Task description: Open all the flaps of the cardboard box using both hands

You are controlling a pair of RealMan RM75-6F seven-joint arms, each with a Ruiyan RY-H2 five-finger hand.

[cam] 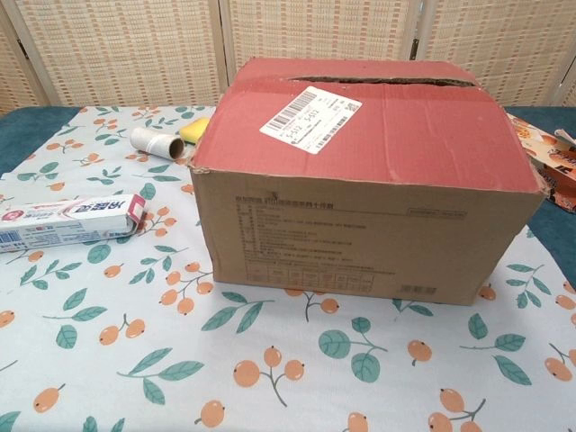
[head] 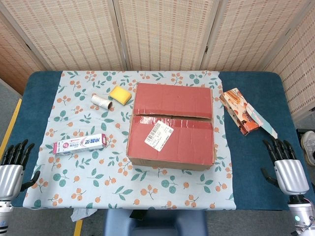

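At centre of the desk we are logging the cardboard box, flaps lying closed. Our left hand and right hand are resting outside it, fingers spread, holding nothing.

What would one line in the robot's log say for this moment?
phase: not started | cardboard box: top flaps closed, narrow gap between them | left hand: open, left of cloth | right hand: open, right of box | contact: none
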